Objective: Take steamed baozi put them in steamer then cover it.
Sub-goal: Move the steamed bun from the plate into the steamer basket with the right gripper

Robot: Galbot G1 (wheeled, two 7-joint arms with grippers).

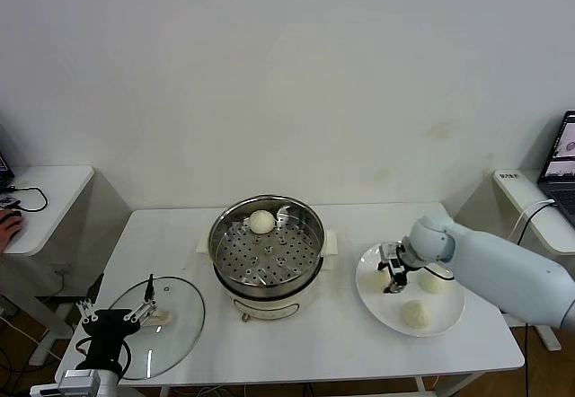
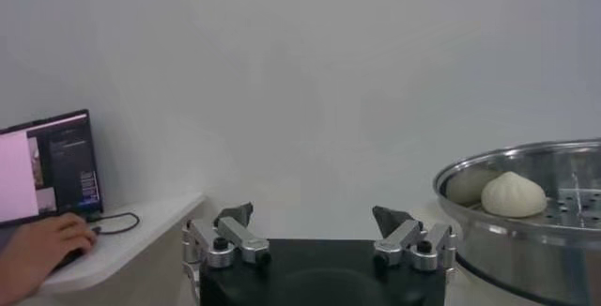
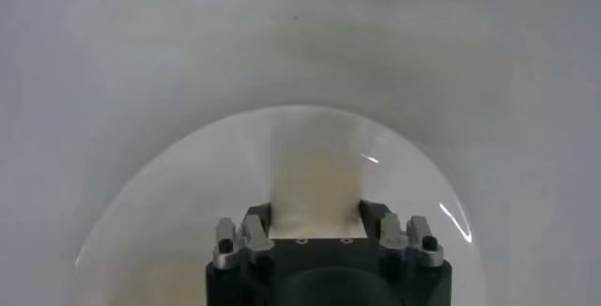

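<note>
At the table's near edge, glass cover lying flat, not yet used, left gripper spread wide over it. Farther right, on the white plate, right gripper partly closed, seemingly on a steamed baozi, with two loose baozi beside. Beyond, steamer holding one bun; three and the covering left.

Standing mid-table: shiny steamer, one cream-white baozi sitting at its tray's far edge. Lying flat near the table's front-left corner: glass cover. Resting toward the right edge: two more buns.
</note>
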